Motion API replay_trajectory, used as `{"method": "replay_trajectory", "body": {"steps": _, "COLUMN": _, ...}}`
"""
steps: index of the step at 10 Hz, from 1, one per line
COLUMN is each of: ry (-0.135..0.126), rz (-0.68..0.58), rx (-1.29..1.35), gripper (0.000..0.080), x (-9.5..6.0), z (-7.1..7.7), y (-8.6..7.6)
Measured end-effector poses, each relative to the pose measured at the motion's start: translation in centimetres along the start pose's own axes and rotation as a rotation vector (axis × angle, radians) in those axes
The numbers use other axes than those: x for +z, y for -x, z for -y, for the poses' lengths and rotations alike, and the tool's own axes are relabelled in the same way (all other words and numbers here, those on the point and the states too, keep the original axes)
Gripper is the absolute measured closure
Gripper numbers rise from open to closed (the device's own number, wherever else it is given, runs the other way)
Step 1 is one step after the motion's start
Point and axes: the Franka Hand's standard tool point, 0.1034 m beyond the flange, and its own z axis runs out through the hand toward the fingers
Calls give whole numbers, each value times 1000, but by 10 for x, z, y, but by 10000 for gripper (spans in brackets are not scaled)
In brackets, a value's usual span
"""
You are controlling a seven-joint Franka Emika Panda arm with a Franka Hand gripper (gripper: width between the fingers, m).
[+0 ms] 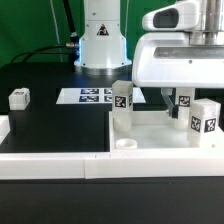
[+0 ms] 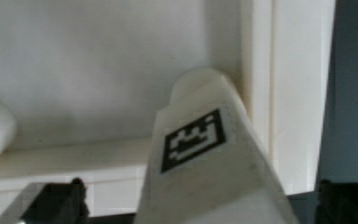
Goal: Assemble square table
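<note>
The square table's white slab (image 1: 160, 135) lies at the exterior view's right, with an empty round socket (image 1: 127, 143) at its near corner. One tagged white leg (image 1: 122, 98) stands upright at the slab's far left corner, and another (image 1: 205, 118) stands toward the right. A third leg (image 1: 18, 97) lies loose on the black table at the left. My gripper (image 1: 180, 102) hangs low over the slab. In the wrist view my gripper (image 2: 202, 200) is open, its dark fingers (image 2: 60, 202) on either side of a tagged leg (image 2: 211, 150) above the slab (image 2: 87, 80).
The marker board (image 1: 95, 95) lies flat behind the slab, in front of the robot base (image 1: 100, 45). Long white rails (image 1: 60, 165) border the table's front, and a short one (image 1: 3, 128) stands at the left.
</note>
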Motion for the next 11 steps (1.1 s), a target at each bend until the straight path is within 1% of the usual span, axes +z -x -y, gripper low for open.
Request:
{"method": "replay_trajectory", "body": {"steps": 3, "ry": 0, "rz": -3, "rx": 43, "gripper": 151, "x": 0, "z": 0, "y": 0}}
{"method": "replay_trajectory", "body": {"steps": 5, "ry": 1, "rz": -3, "rx": 96, "gripper": 408, "x": 0, "z": -1, "y": 0}}
{"method": "replay_trajectory", "body": {"steps": 6, "ry": 1, "rz": -3, "rx": 193, "gripper": 408, "x": 1, "z": -1, "y": 0}}
{"method": "replay_trajectory", "body": {"steps": 7, "ry": 4, "rz": -3, "rx": 245, "gripper": 505, "x": 1, "z": -3, "y": -1}}
{"method": "replay_trajectory", "body": {"steps": 9, "ry": 11, "rz": -5, "rx": 332, "gripper": 505, "x": 1, "z": -9, "y": -2}}
{"method": "replay_trajectory", "body": {"steps": 11, "ry": 22, "rz": -7, "rx": 438, "gripper": 504, "x": 2, "z": -19, "y": -4}}
